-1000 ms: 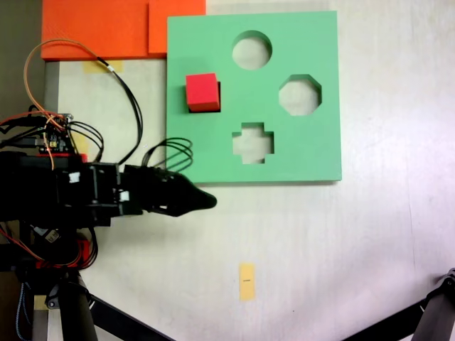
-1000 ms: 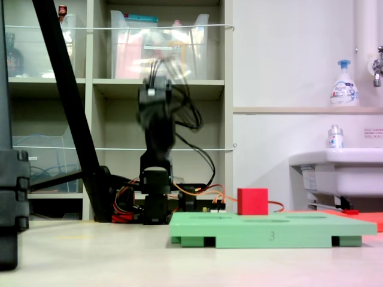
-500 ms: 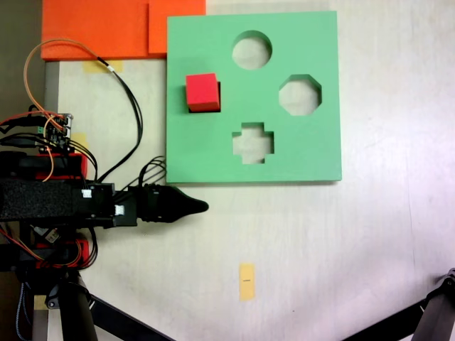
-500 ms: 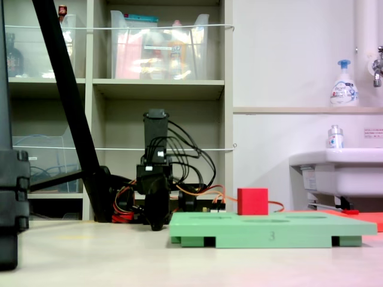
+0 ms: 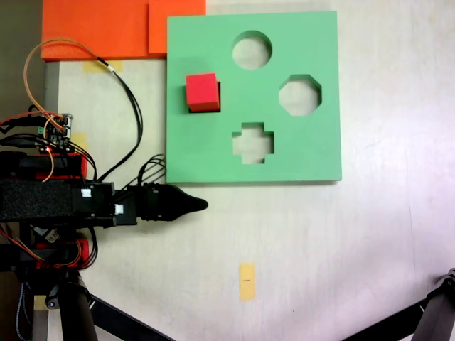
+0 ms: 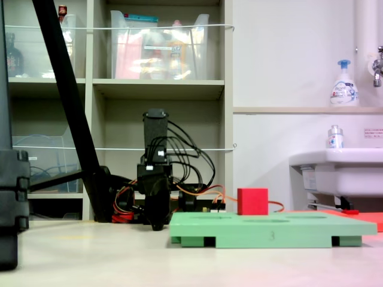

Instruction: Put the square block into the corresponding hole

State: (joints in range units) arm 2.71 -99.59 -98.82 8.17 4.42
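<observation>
The square block (image 5: 202,92) is a red foam cube standing on the left part of the green foam board (image 5: 298,153). A dark sliver of the corresponding hole (image 5: 219,96) shows along the cube's right side; the rest is covered. In the side-on fixed view the cube (image 6: 252,201) rises above the board's top (image 6: 299,230). My gripper (image 5: 202,205) lies low over the table below the board's lower-left corner, tapering to one point, shut and holding nothing. Side-on, the gripper (image 6: 157,225) points down beside the board's left end.
Round (image 5: 252,50), octagonal (image 5: 300,94) and cross-shaped (image 5: 253,142) cutouts are open in the board. Orange foam sheets (image 5: 106,28) lie at the top left. A yellow tape strip (image 5: 247,281) marks the table. Tripod legs (image 5: 78,312) cross the lower corners. Cables (image 5: 128,106) loop near the base.
One second ago the arm was raised and reaching slightly further right; it has folded down to the table. Over the last half second nothing moved. The cube has stayed put.
</observation>
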